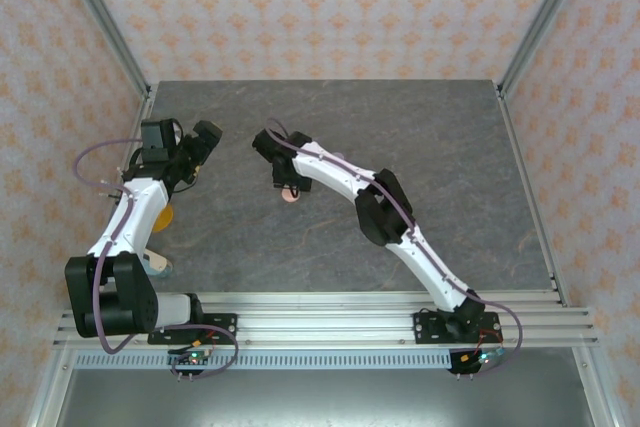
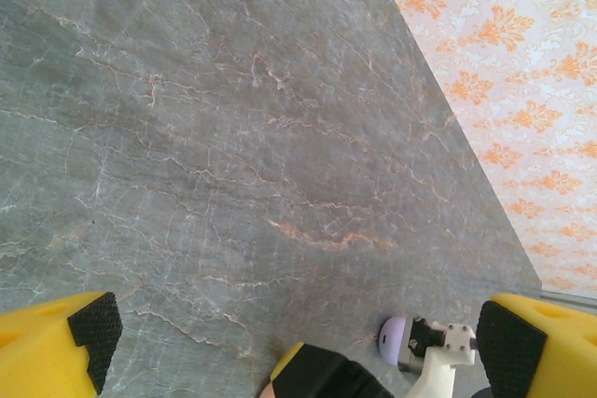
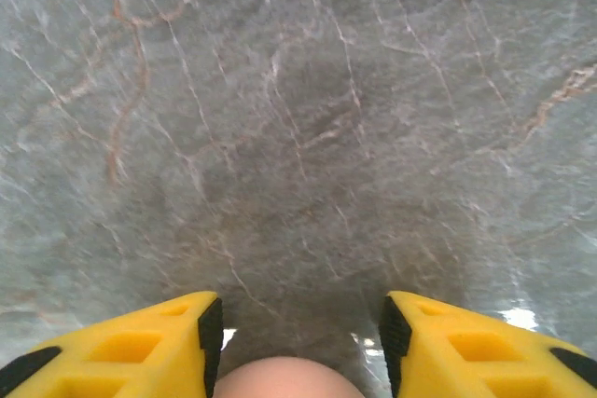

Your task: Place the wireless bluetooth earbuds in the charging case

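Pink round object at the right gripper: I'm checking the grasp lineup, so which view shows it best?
The right wrist view: the pink round object sits close up between the right gripper's yellow fingers, domed top clear. The top external view gives a small pink spot beneath that gripper.

The worktop (image 1: 330, 137) is grey, marble-veined, smooth, with a dull sheen. My tool fingers (image 3: 466, 351) are matt yellow moulded plastic. Their pads (image 2: 93, 328) are black and finely textured. The pink case (image 3: 280, 379) looks smooth, satin. The rails (image 1: 330, 312) are brushed metal.
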Robot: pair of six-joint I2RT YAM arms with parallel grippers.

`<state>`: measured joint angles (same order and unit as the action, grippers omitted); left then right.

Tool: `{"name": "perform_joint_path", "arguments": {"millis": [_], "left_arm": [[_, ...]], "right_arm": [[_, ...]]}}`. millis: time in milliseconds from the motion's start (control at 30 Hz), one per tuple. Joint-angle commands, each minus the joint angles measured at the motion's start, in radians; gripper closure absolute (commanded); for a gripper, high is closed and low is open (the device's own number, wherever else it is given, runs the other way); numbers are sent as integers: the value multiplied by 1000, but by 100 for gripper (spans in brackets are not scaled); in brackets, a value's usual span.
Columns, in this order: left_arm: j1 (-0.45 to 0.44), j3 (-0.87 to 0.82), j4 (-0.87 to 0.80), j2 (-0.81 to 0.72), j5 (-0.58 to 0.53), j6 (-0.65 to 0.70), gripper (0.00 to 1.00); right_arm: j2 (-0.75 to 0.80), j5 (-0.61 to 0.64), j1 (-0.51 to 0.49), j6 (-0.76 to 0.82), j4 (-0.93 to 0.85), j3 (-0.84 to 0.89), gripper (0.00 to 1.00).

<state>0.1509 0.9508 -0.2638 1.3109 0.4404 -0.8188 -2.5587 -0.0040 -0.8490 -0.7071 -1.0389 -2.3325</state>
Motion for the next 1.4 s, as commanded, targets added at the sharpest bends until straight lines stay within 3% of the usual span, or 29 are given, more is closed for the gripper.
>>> {"name": "perform_joint_path", "arguments": {"millis": [0, 267, 467, 633, 900, 1367], "left_arm": [[4, -18, 37, -29, 33, -23, 0], [1, -86, 206, -11, 165, -133, 0], [-42, -89, 271, 30, 237, -180, 0], [-86, -74, 237, 15, 231, -133, 0], [-118, -74, 220, 5, 265, -72, 0], [-127, -40, 145, 9, 197, -18, 0]], "right_arm": [[88, 29, -12, 47, -46, 118, 53], [332, -5, -12, -14, 130, 543, 56], [527, -26, -12, -66, 258, 770, 37], [648, -4, -11, 5, 271, 847, 31], [706, -9, -10, 288, 223, 902, 27], [619, -192, -4, 172, 334, 945, 27]]}}
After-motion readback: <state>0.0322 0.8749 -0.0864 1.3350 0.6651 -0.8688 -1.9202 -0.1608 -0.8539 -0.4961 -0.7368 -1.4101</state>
